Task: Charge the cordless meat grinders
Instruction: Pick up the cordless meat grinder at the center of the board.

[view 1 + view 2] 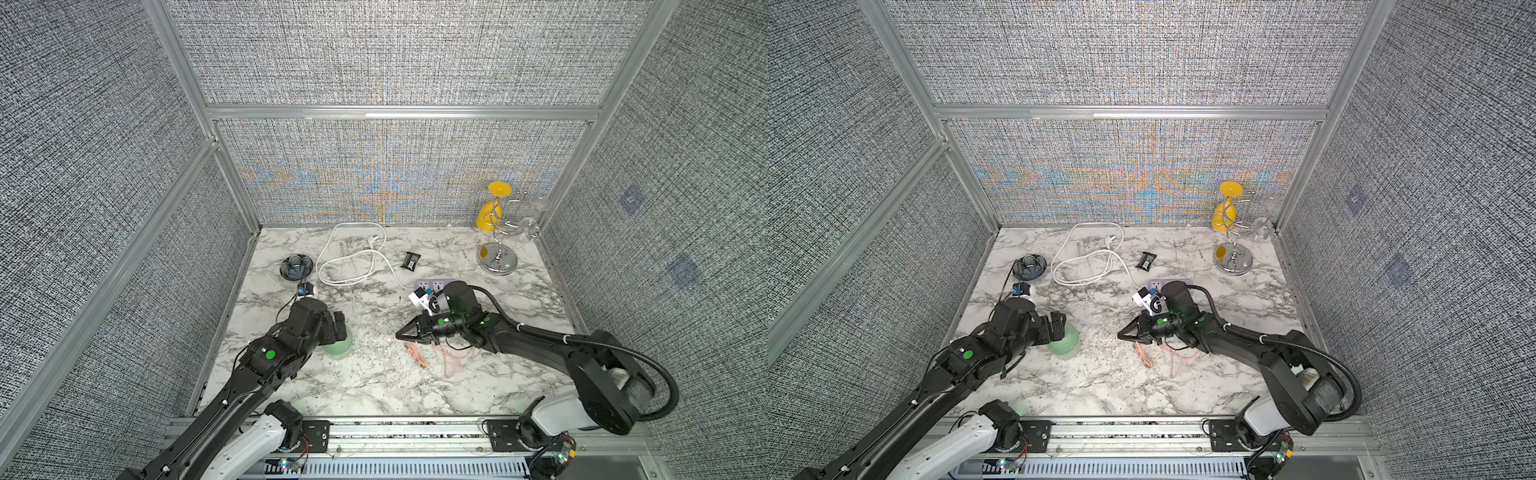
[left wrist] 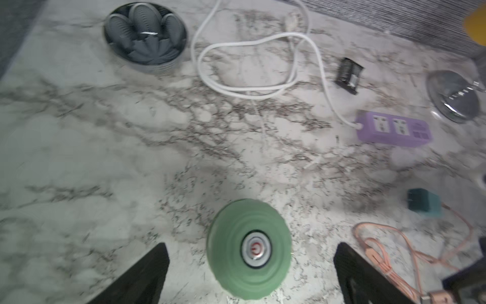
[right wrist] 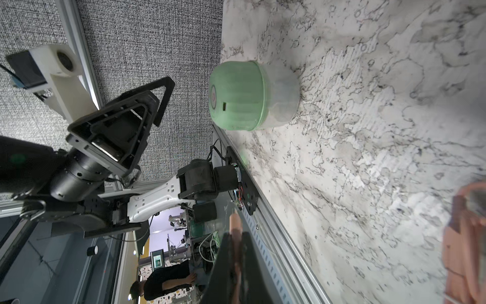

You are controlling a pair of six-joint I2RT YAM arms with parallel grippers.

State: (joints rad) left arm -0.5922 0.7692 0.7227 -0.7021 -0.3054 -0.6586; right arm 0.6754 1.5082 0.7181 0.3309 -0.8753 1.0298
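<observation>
— While the left gripper (image 1: 338, 328) hangs spread wide in both top views, where is the grinder (image 1: 340, 351)?

— Right under it, upright on the table (image 1: 374, 386), partly hidden by the gripper. The right gripper (image 1: 401, 333) is pinched on the pink cable (image 1: 420, 357), its tip pointing at the grinder with bare marble between them.

— And the left wrist view?

— Two fingers (image 2: 147, 273) stand far apart, one each side of the green dome, neither touching it. The grey button (image 2: 255, 250) faces up between them. The cable's loops lie just outside one finger, a teal charger (image 2: 423, 204) beyond those.

— The right wrist view?

— The cable end sticks out between closed fingers (image 3: 221, 276). The grinder stands ahead, well apart, a small port (image 3: 224, 106) on its dome turned this way. The left gripper hovers above it, clear of the dome.
</observation>
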